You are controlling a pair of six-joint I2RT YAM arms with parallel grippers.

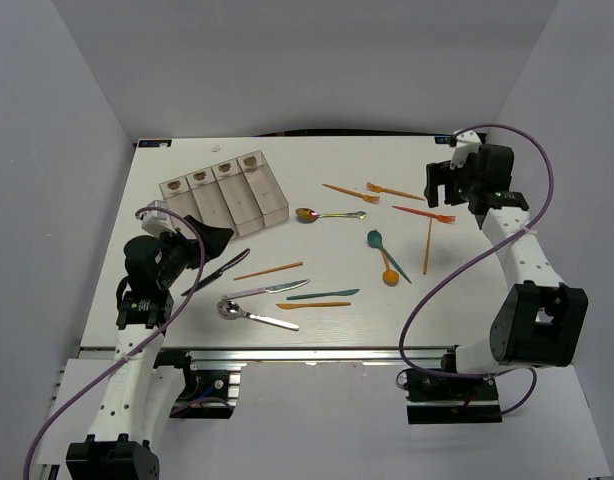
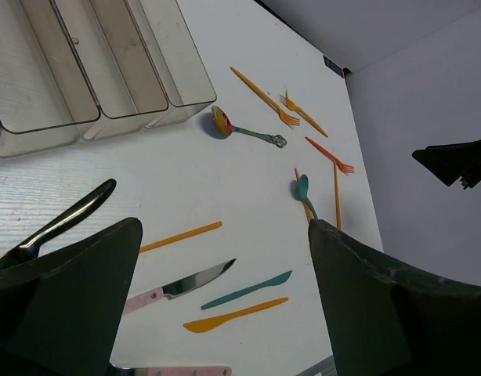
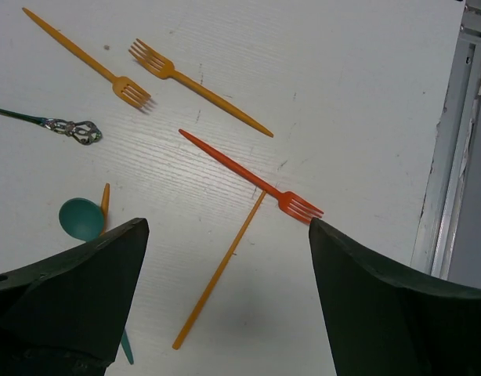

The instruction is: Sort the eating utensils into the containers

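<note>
left gripper (image 2: pixel 225 233), fingers spread wide and holding nothing, hovers over the near-left part of the tabletop. right gripper (image 3: pixel 227 227), likewise released, hangs above the red fork (image 3: pixel 252 182) near the right edge. containers (image 1: pixel 227 195) stand toward the far-left corner, with the metal spoon (image 1: pixel 309 214) just beside them.

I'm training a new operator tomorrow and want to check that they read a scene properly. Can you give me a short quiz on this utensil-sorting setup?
1. Fill in the number: the right wrist view shows ___ forks lying on the table.
2. True or false: one of those forks already lies inside the containers.
3. Pick one. The right tool is: A) open and holding nothing; B) shut on a utensil; C) out of every view.

Key: 1) three; 2) false; 3) A.
</note>
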